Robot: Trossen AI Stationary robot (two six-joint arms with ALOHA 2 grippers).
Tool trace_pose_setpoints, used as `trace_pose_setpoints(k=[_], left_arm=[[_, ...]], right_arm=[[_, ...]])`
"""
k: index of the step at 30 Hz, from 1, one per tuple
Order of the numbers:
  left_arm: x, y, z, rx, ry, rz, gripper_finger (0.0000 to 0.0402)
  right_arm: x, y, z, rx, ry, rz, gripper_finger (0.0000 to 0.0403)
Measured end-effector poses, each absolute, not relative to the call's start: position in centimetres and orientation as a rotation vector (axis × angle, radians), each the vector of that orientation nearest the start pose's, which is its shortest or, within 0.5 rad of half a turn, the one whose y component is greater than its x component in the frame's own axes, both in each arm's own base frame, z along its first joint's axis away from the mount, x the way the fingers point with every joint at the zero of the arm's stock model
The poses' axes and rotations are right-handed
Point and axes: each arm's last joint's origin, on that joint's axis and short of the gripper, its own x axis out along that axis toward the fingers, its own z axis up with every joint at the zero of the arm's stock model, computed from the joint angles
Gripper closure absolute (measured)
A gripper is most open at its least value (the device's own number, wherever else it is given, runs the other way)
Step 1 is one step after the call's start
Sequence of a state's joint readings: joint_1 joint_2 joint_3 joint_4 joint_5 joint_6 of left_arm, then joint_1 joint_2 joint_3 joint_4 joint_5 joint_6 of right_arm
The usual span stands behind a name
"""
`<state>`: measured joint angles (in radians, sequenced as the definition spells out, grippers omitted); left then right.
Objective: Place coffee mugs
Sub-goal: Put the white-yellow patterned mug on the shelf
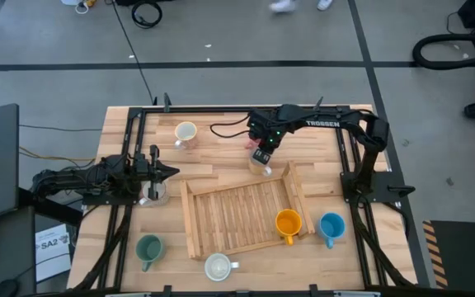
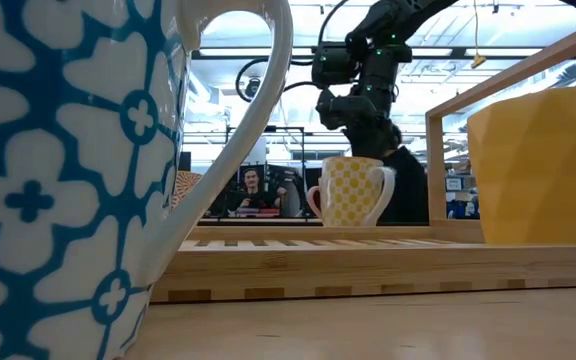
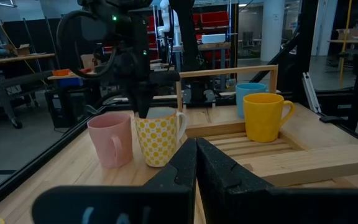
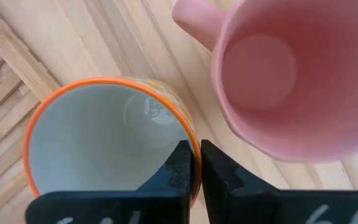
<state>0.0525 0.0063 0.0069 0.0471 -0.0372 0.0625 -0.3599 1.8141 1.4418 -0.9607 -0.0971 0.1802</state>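
We see the right gripper (image 1: 264, 158) reaching in over the far middle of the counter (image 1: 221, 136), just beyond the far rail of the slatted wooden tray (image 1: 239, 216). Its jaws are clenched on the rim of a yellow-patterned mug (image 3: 159, 137) with an orange lip — one finger inside the cup, the other outside its wall, as the right wrist view shows. That mug stands upright on the counter, and a pink mug (image 3: 112, 139) sits just beside it, the two nearly touching.

The left gripper (image 1: 168, 172) waits at the left side of the counter, its jaws closed together with nothing between them; a pale mug (image 1: 154, 194) stands right by it.

The other mugs are spread about: a cream mug (image 1: 185, 133) at the far left, well apart from the tray; a dark green mug (image 1: 148, 248) at the near left corner; a white mug (image 1: 218, 266) at the near edge, just outside the tray's front rail. An orange mug (image 1: 288, 223) stands inside the tray at its right end, and a blue mug (image 1: 331, 226) stands just outside the tray's right wall. In the low view a white mug with a blue flower pattern (image 2: 78, 170) fills the near left, too close for us to place it against the rest.
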Motion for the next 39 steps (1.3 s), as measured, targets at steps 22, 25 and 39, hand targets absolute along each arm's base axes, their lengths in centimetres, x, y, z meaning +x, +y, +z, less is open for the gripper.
trace_pose_setpoints(k=[22, 25, 39], left_arm=[[9.7, 0.6, 17.0, 0.063, -0.045, 0.092, 0.0388], [9.7, 0.6, 17.0, 0.063, -0.045, 0.092, 0.0388], [9.7, 0.6, 17.0, 0.063, -0.045, 0.091, 0.0388]], right_arm=[[33.8, -6.9, 27.4, 0.375, 1.444, -0.224, 0.038], [34.1, -5.7, 27.4, 0.351, 1.45, -0.198, 0.038], [34.4, -1.4, 26.6, 0.247, 1.473, -0.18, 0.038]])
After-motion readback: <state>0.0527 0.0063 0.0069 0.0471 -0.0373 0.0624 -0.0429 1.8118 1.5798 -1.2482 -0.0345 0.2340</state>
